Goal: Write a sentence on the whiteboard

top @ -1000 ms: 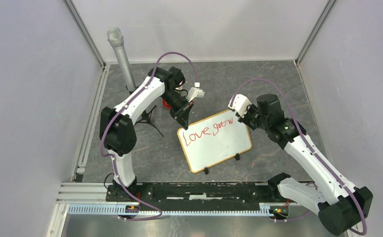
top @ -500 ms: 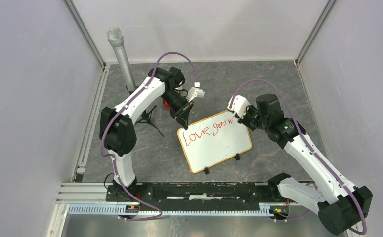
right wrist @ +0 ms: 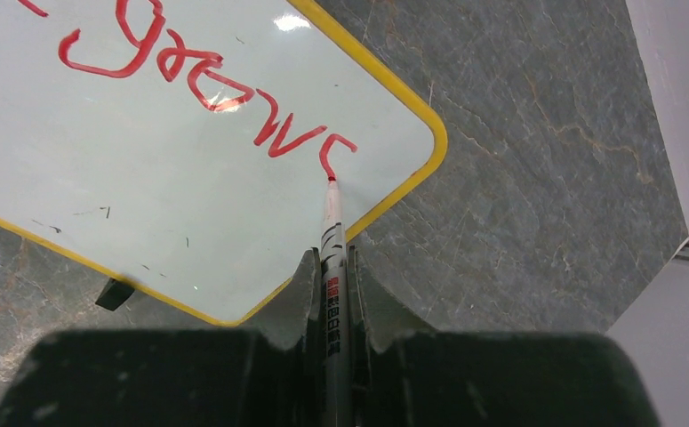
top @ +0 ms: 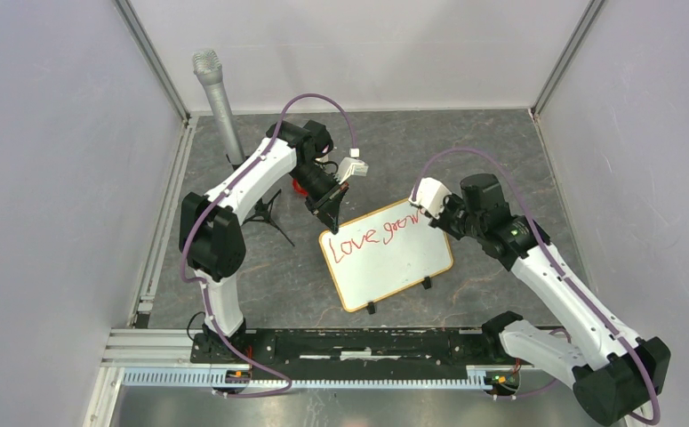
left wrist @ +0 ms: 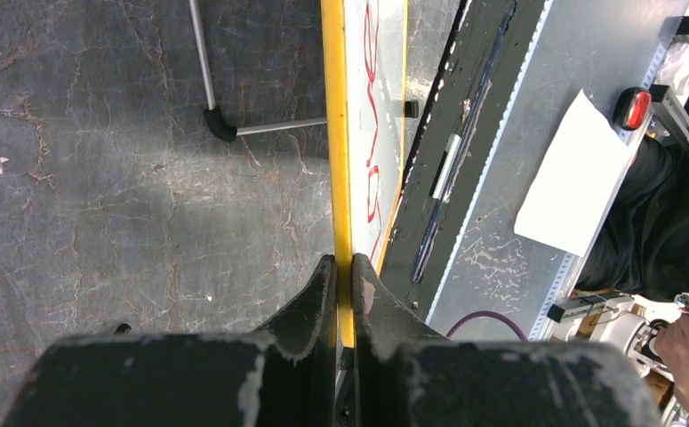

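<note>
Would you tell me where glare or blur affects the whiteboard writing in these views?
Right wrist: small glare patches on the whiteboard, one over the red writing, strokes sharp; the near jaws dark and soft. Left wrist: board edge-on, writing squeezed to slivers. Top external: even light, no glare, letters small but legible.

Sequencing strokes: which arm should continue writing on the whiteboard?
Right. The right end effector is shut on the marker, tip on the whiteboard at the last letter. The left end effector clamps its edge.
</note>
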Robot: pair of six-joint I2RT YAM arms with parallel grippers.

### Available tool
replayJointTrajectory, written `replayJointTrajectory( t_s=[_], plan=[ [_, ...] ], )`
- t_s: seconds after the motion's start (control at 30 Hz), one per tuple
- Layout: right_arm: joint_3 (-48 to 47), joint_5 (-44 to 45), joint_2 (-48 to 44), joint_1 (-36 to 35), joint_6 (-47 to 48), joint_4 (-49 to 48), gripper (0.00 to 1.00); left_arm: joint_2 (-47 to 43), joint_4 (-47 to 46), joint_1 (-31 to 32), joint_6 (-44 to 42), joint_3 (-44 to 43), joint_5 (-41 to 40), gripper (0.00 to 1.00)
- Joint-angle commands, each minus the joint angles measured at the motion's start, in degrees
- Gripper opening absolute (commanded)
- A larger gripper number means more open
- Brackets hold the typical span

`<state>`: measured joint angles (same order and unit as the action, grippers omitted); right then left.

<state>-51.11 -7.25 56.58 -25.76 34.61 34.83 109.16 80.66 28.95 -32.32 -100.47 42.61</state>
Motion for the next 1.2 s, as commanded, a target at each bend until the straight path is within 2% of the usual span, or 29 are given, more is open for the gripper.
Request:
replayJointTrajectory(
  t_s=[0.0, 0.27, 0.57, 0.63, 0.77, 0.87, 1.17],
  plan=[
    [1.67, 2.69, -0.41, 0.18, 1.24, 0.39, 0.0, 0.7, 1.61, 0.5, -3.37, -1.31, 2.04, 0.03],
    [1.75, -4.68, -0.72, 0.18, 0.02, 1.76, 0.0, 0.76, 1.64, 0.5, -3.23, -1.58, 2.21, 0.02],
    [-2.92, -11.94, 0.29, 0.18, -1.78, 2.39, 0.0, 0.29, 0.47, 0.56, -2.24, -1.36, 1.85, 0.05],
    [-3.63, -13.59, 0.0, 0.18, -1.52, 3.3, 0.0, -0.46, -0.93, 0.49, -1.0, -0.93, 1.69, 0.12],
    [-4.82, -16.93, -0.78, 0.18, -1.08, 5.39, 0.0, -3.34, -5.18, 0.51, 1.62, 0.77, 1.2, 0.35],
    [-4.96, -19.82, -1.09, 0.19, -1.32, 5.89, 0.0, -7.17, -11.31, 0.41, 5.25, 3.79, 0.87, 0.46],
    [-5.04, -23.78, -0.26, 0.2, -2.05, 5.65, 0.0, -18.97, -26.91, -0.14, 15.49, 12.39, -3.1, 0.65]
  ],
)
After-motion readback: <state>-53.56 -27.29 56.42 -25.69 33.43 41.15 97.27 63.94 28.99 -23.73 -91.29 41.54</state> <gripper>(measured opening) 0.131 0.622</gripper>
